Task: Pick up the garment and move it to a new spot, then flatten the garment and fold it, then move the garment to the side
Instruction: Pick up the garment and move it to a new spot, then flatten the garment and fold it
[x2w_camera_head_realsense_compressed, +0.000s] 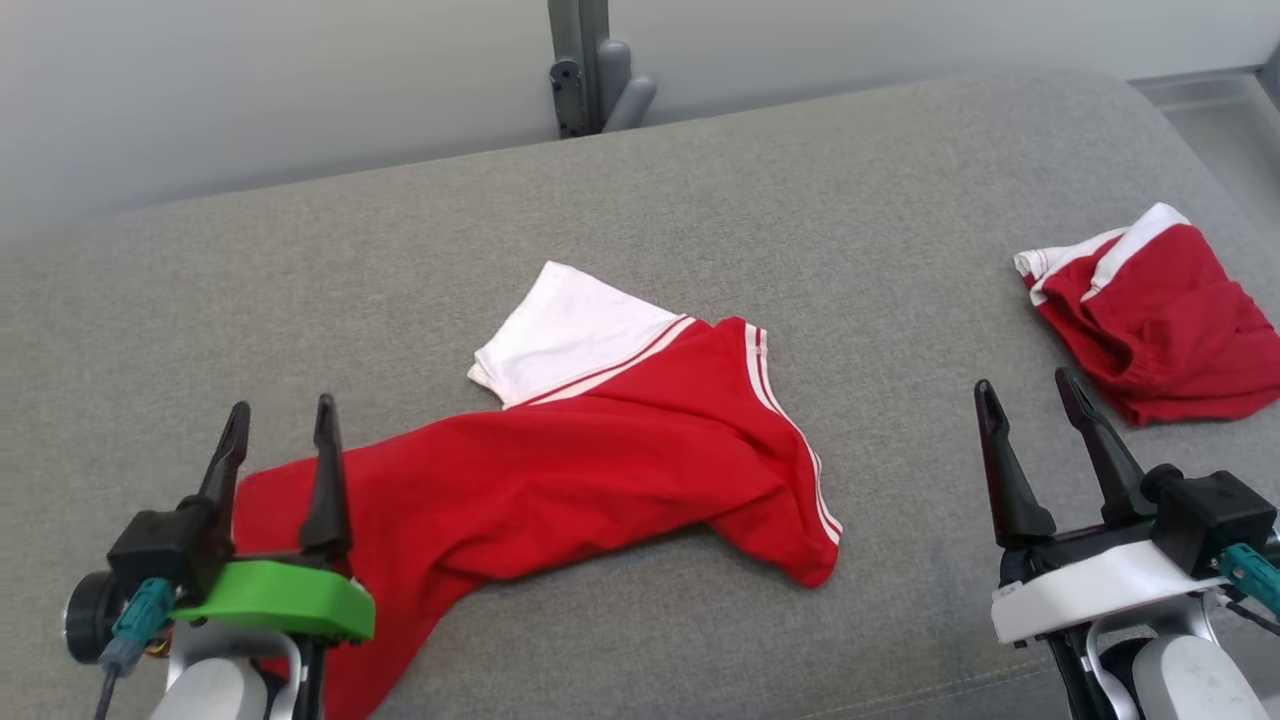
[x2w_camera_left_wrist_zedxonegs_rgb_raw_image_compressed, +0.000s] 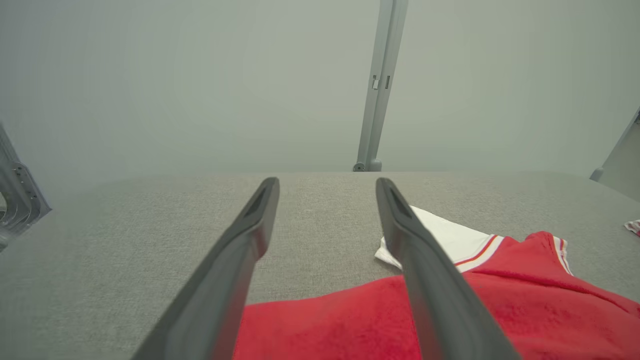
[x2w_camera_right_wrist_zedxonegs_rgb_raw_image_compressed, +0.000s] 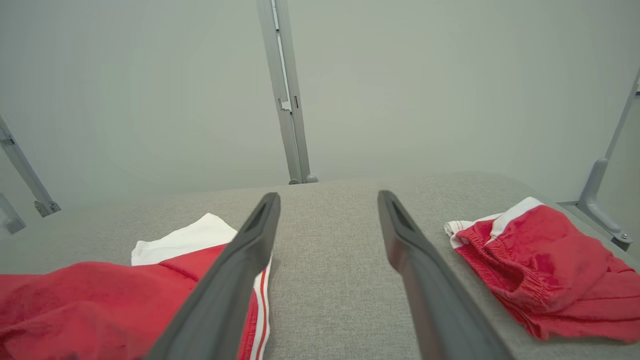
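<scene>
**A:** Where was the garment?

**B:** The red garment (x2w_camera_head_realsense_compressed: 600, 470) lay rumpled on the grey padded surface (x2w_camera_head_realsense_compressed: 300, 250), between the two hands. One red end ran beneath the left hand (x2w_camera_head_realsense_compressed: 282, 405). Its white sleeve (x2w_camera_head_realsense_compressed: 570, 330) sat farther ahead, off to that hand's right.

**A:** And the hands themselves?

**B:** Both were open, fingers spread with nothing between them. The right hand (x2w_camera_head_realsense_compressed: 1025, 378) was apart from the cloth, with the white-striped edge (x2w_camera_head_realsense_compressed: 790, 430) off to its left. A second red piece (x2w_camera_head_realsense_compressed: 1160, 320) lay ahead of it to the right.

**A:** How did you expect the cloth to behave?

**B:** It looked like a light, soft, limp knit. I judged it neither slippery nor fragile, but it would sag and bunch if lifted from a single pinch. The padding looked as if it would give enough for a finger to slide under an edge.

**A:** So where should it be gripped?

**B:** I thought at two spread points: the red end under the left hand, and the striped edge nearest the right hand. That way the cloth would pull taut and not hang in a clump.
</scene>
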